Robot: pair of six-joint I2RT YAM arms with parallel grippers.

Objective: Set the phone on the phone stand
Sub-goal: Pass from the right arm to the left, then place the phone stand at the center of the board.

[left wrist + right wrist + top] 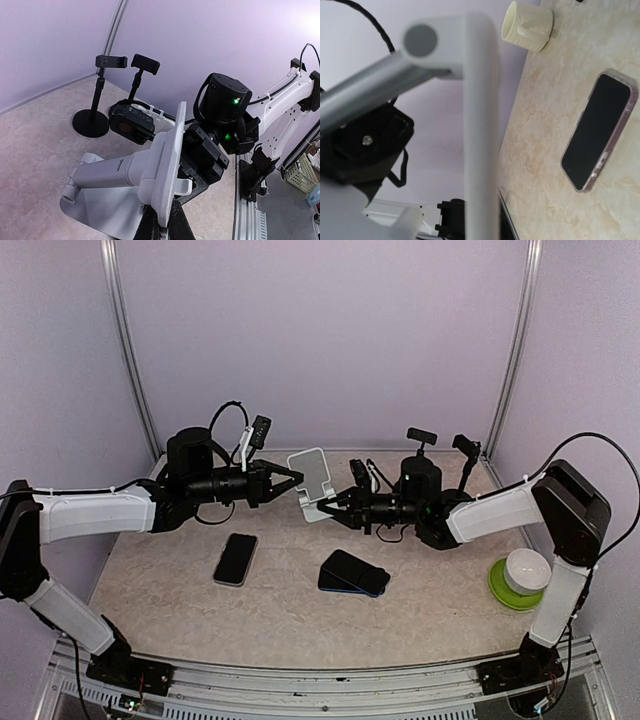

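Left end effector [297, 479] and right end effector [335, 506] both clamp the phone stand [312, 472]. The phone [235, 558] lies flat on the table [430, 605], nearer the left, lengthwise near-to-far.

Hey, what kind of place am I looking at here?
Most likely a robot lab test cell: a left arm and a right arm are bolted by a rail at the table edge, plain walls on metal posts box it in, with props like a phone and a white phone stand.
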